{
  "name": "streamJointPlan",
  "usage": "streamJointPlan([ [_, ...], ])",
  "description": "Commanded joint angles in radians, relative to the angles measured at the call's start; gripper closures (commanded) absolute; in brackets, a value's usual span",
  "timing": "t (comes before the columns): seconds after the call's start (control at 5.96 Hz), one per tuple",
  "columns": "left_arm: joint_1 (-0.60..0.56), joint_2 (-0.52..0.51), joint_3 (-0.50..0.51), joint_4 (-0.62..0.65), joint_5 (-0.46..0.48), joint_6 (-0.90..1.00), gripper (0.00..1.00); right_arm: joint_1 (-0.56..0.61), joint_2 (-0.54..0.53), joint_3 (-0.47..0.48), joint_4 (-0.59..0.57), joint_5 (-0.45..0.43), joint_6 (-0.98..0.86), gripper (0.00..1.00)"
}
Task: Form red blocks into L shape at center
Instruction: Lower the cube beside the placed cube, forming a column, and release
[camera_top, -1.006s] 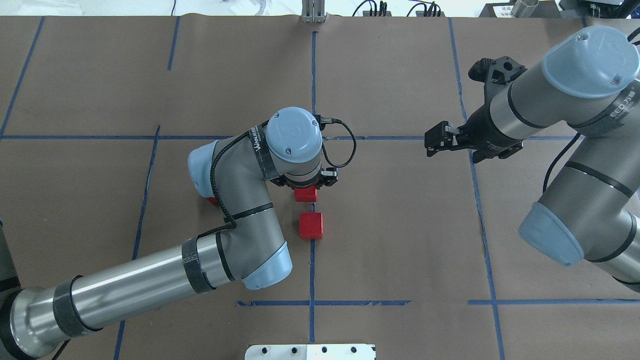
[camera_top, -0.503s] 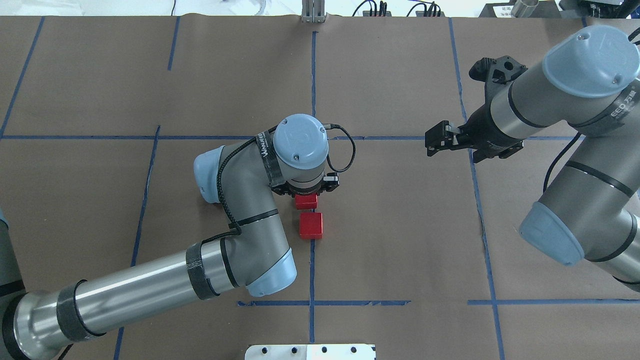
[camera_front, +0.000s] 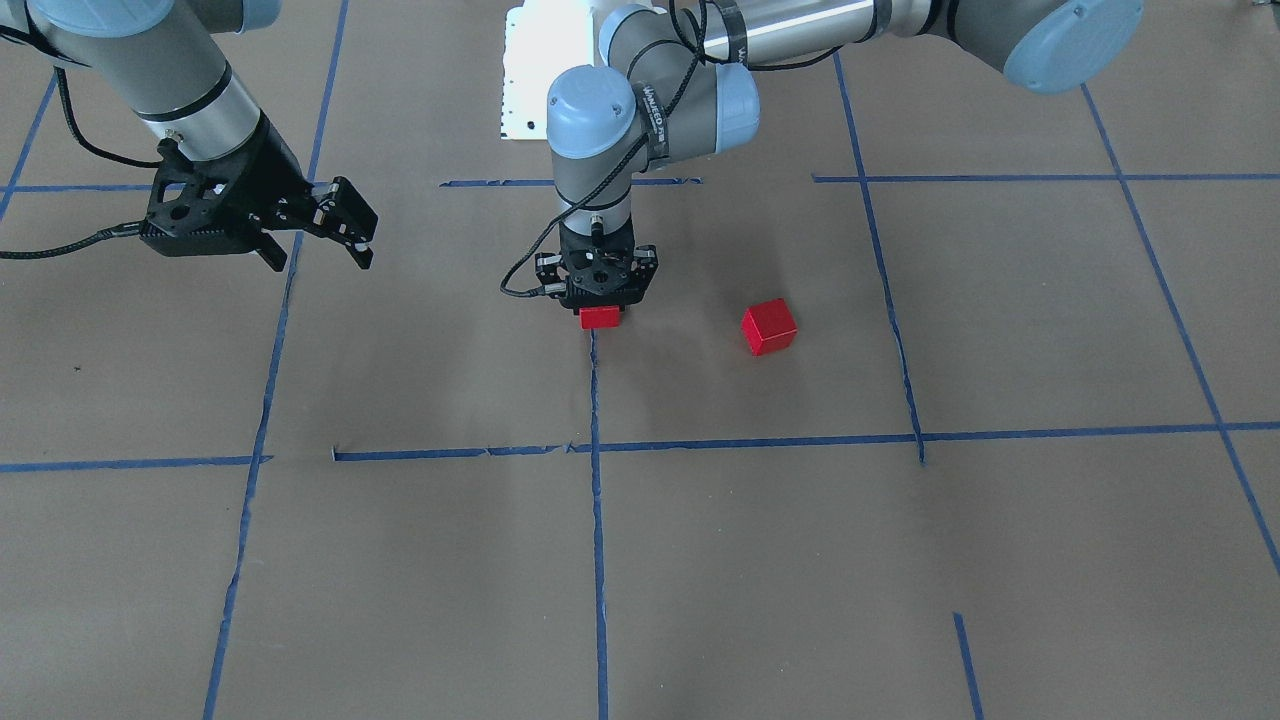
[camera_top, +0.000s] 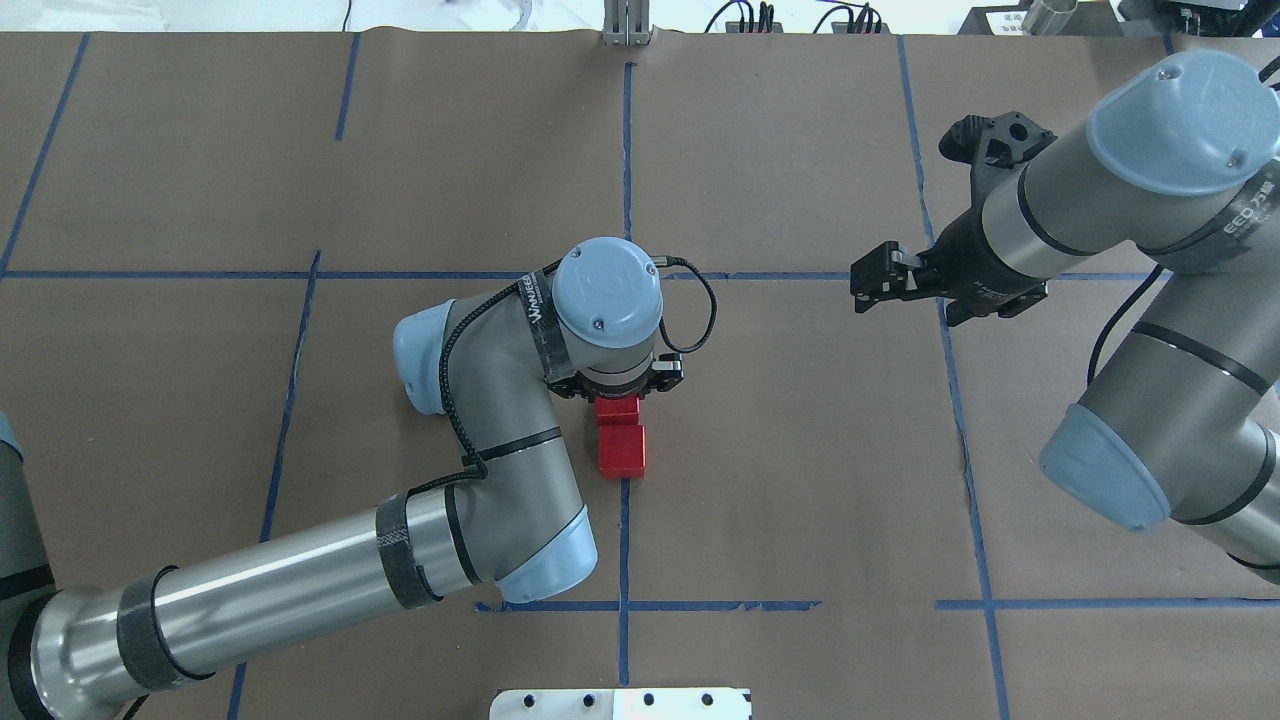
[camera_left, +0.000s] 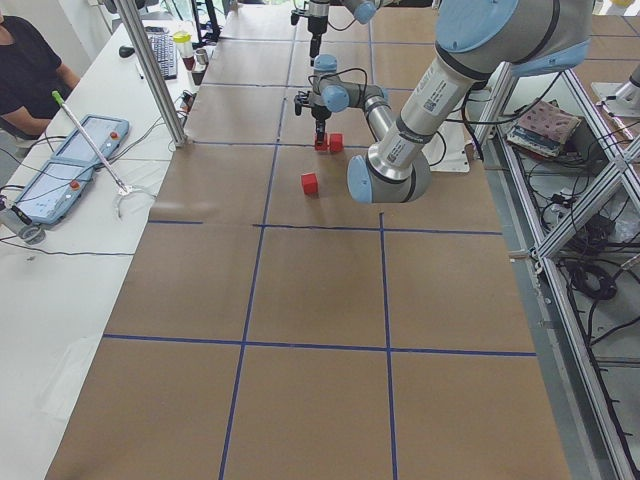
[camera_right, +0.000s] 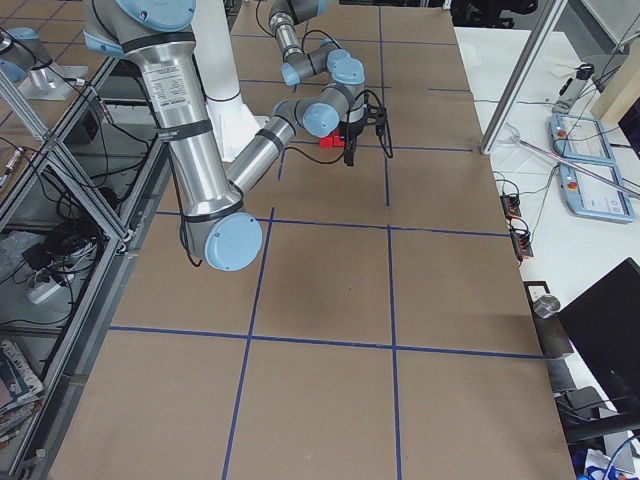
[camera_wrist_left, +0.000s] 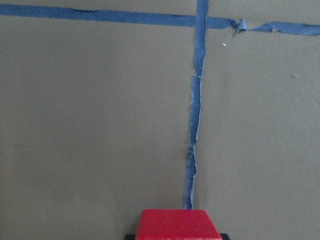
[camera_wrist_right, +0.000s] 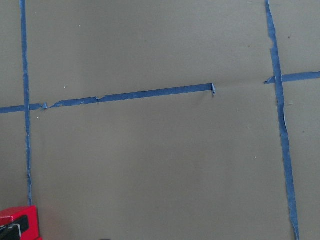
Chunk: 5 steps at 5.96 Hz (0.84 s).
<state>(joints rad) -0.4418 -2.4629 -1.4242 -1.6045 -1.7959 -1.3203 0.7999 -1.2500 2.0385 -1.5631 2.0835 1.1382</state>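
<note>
My left gripper (camera_top: 617, 398) points straight down and is shut on a red block (camera_top: 617, 409), which also shows in the front view (camera_front: 600, 317) and the left wrist view (camera_wrist_left: 177, 224). It holds the block on the vertical blue tape line (camera_top: 625, 540) of the center cell (camera_top: 780, 440). A second red block (camera_top: 622, 451) lies on the paper right next to the held one, on the robot's side. The third red block (camera_front: 768, 327) lies apart, hidden under my left arm in the overhead view. My right gripper (camera_top: 862, 285) hangs open and empty over the cell's far right corner.
The white robot base plate (camera_top: 620, 703) sits at the near table edge. A metal post (camera_top: 626, 30) stands at the far edge. A seated operator (camera_left: 30, 70) and control tablets (camera_left: 70, 165) are at a side table.
My left arm has carried the held block toward the robot, closing the gap to the second block. The right arm has not moved.
</note>
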Motion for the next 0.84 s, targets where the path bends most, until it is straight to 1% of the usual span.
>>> streamJointPlan([
  [0.0,0.006,-0.001,-0.001,-0.002,0.001,0.001,1.0,0.001,0.0,-0.003,0.0,0.001,0.0,0.0],
  [0.34,0.009,0.002,-0.001,-0.005,0.001,0.003,1.0,0.001,-0.002,-0.003,0.0,0.001,0.0,0.0],
  [0.5,0.009,0.004,-0.001,-0.008,0.001,0.006,0.98,0.001,-0.002,-0.003,0.0,0.001,0.0,0.0],
  [0.67,0.009,0.005,-0.001,-0.009,0.001,0.009,0.92,-0.001,-0.002,-0.003,0.0,0.001,0.002,0.0],
])
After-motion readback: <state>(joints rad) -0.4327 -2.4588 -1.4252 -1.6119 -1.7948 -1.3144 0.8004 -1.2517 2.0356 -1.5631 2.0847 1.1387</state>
